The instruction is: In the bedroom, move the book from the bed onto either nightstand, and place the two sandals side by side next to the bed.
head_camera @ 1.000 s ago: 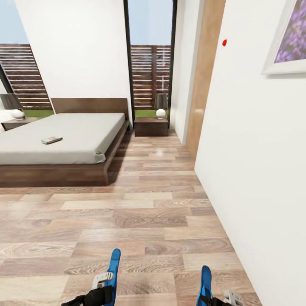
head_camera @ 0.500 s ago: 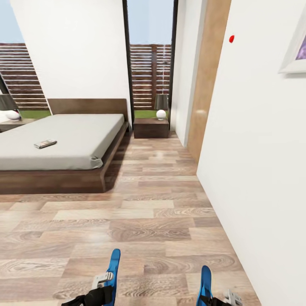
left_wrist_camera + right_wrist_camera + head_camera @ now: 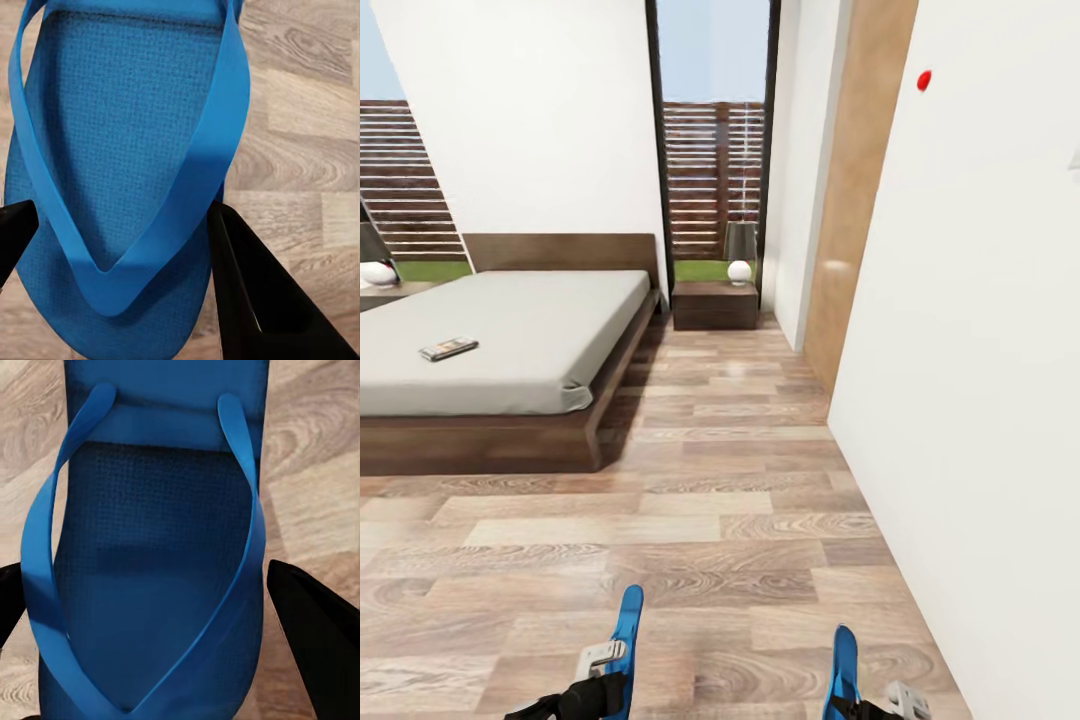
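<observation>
Both blue sandals are held up over the wood floor. My left gripper [image 3: 603,672] is shut on one sandal [image 3: 628,625], whose sole and strap [image 3: 120,150] sit between the black fingers [image 3: 255,300]. My right gripper [image 3: 868,706] is shut on the other sandal [image 3: 844,662], seen close up [image 3: 150,547] between its fingers [image 3: 315,637]. Ahead at the left stands the bed [image 3: 480,440] with its grey mattress. The book [image 3: 448,348] lies flat on it near the left edge. A nightstand [image 3: 715,305] stands beside the headboard under the window; a second nightstand [image 3: 385,292] peeks in at far left.
A white wall [image 3: 970,400] runs close along my right, with a wooden door panel [image 3: 850,210] further on. A lamp [image 3: 739,252] stands on the near nightstand. Open plank floor [image 3: 710,480] stretches between the bed and the wall.
The whole view has shifted: the bed and book drift left and the framed picture on the right wall has left the view, so the camera moved. Both grippers hold their sandals as before.
</observation>
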